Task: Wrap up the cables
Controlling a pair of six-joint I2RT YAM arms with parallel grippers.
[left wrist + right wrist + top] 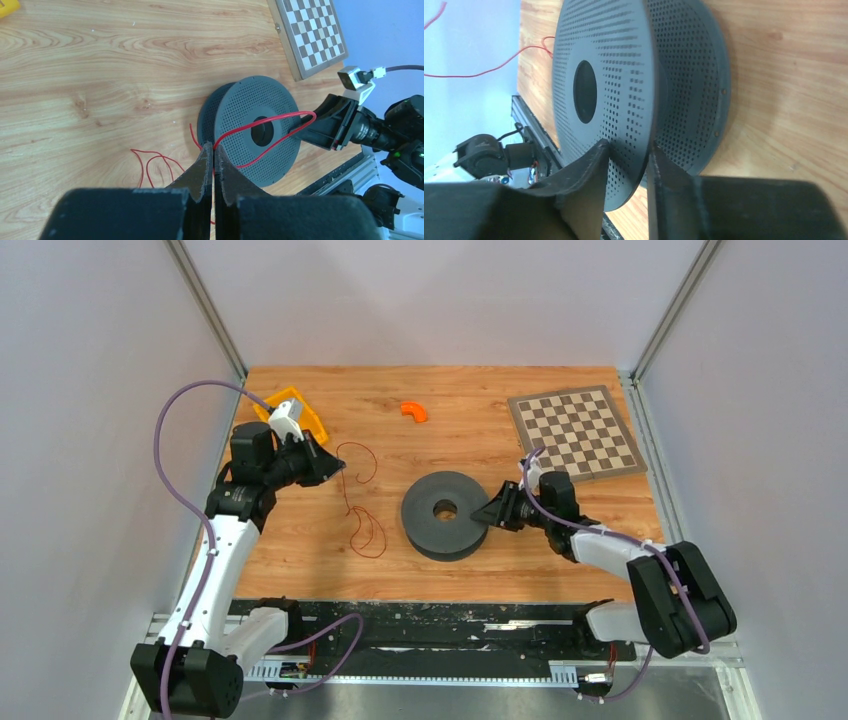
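The cable is a thin red wire; in the top view it lies in loose loops (367,531) on the wooden table left of a dark grey perforated spool (440,530). My left gripper (328,466) is shut on the wire's upper part. In the left wrist view the jaws (213,150) pinch the wire (260,121), which arcs in the air in front of the spool (240,100). My right gripper (490,512) is closing on the spool's right edge. In the right wrist view its fingers (629,147) straddle the upper flange (624,75). The wire (489,71) shows far left.
An orange tray (293,406) sits at the back left behind my left gripper. A small orange curved piece (414,411) lies at the back middle. A checkerboard (575,430) lies at the back right, also in the left wrist view (312,37). A metal rail (430,625) runs along the front edge.
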